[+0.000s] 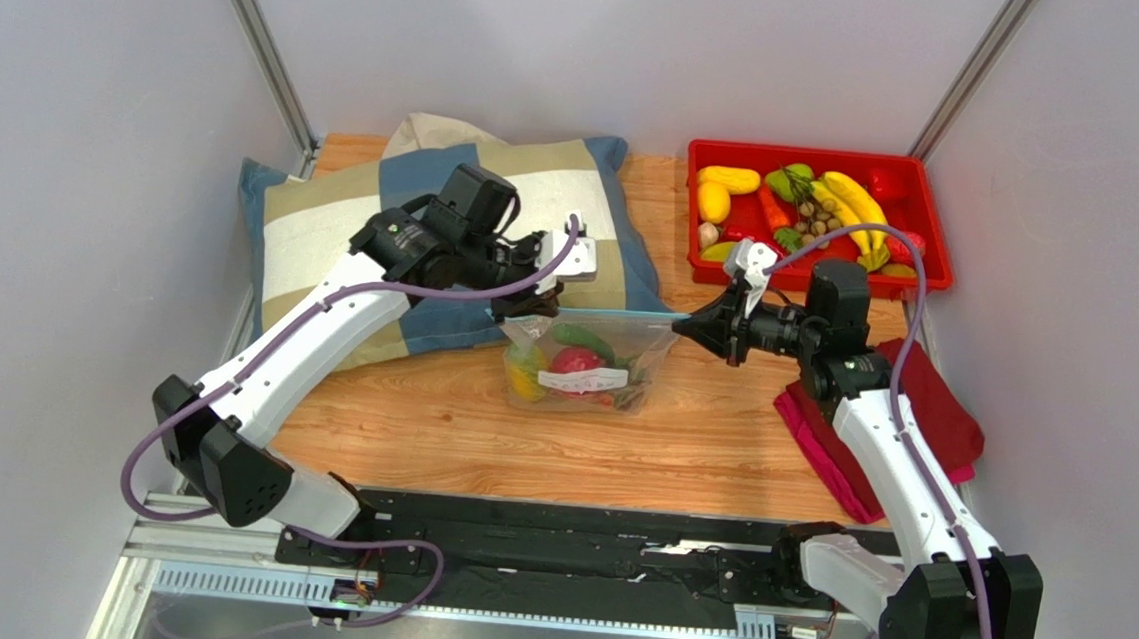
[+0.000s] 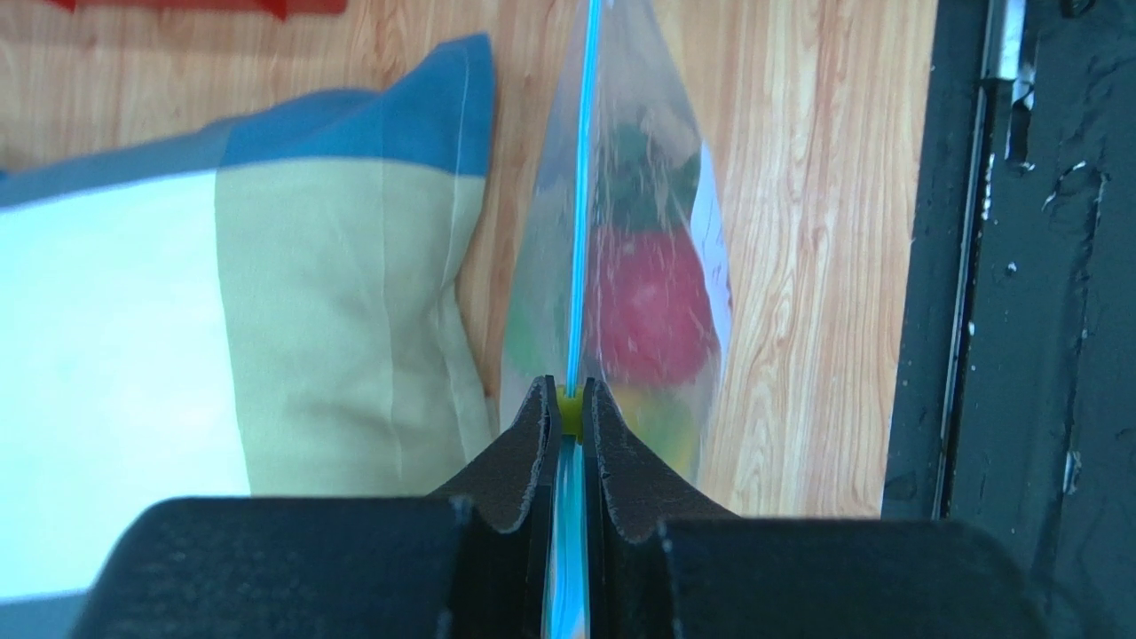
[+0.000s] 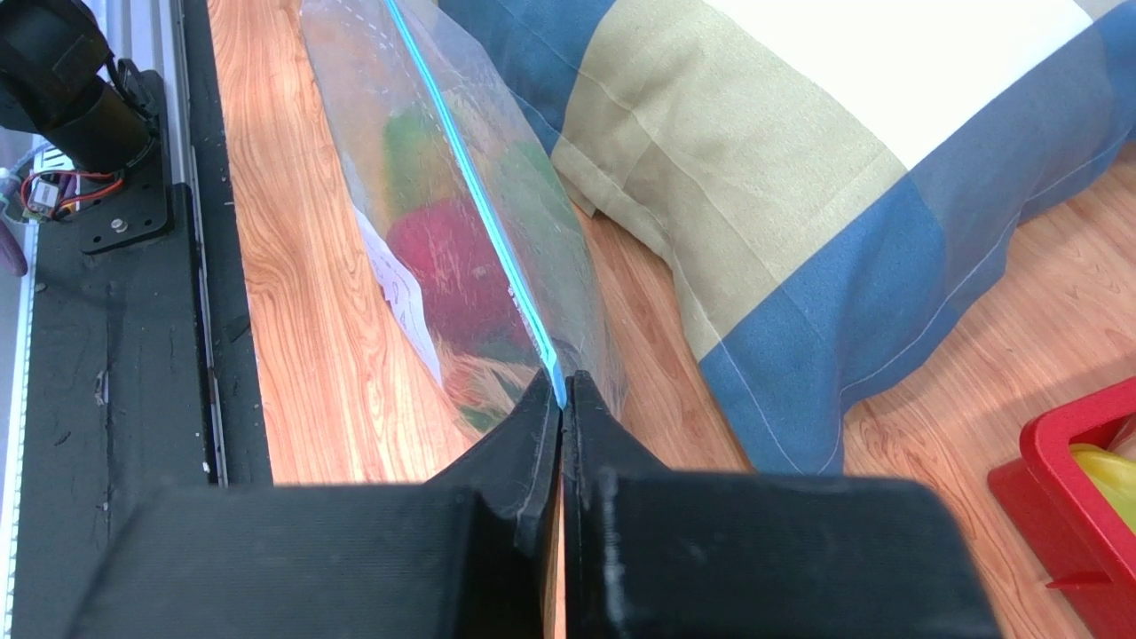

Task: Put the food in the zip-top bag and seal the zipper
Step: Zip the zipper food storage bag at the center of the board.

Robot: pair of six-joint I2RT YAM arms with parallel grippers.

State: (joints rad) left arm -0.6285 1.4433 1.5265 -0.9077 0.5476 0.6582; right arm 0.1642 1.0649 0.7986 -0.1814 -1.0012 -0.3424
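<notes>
The clear zip-top bag [image 1: 583, 360] hangs over the wooden table, stretched between both grippers. It holds red, green and yellow food pieces [image 1: 574, 362]. Its light blue zipper [image 2: 578, 240] runs straight from my left gripper [image 2: 570, 400] to my right gripper [image 3: 562, 389]. The left gripper [image 1: 529, 299] is shut on the zipper's left end, with a small yellow-green slider between its fingertips. The right gripper [image 1: 696, 329] is shut on the zipper's right end [image 3: 540, 340]. The food shows through the bag in the left wrist view [image 2: 650, 309] and the right wrist view [image 3: 447, 260].
A red tray [image 1: 923, 194] at the back right holds bananas, yellow, green and orange pieces. A blue, beige and white pillow [image 1: 312, 219] lies at the back left, under the left arm. A dark red cloth [image 1: 938, 421] lies under the right arm. A black rail [image 1: 546, 536] runs along the near edge.
</notes>
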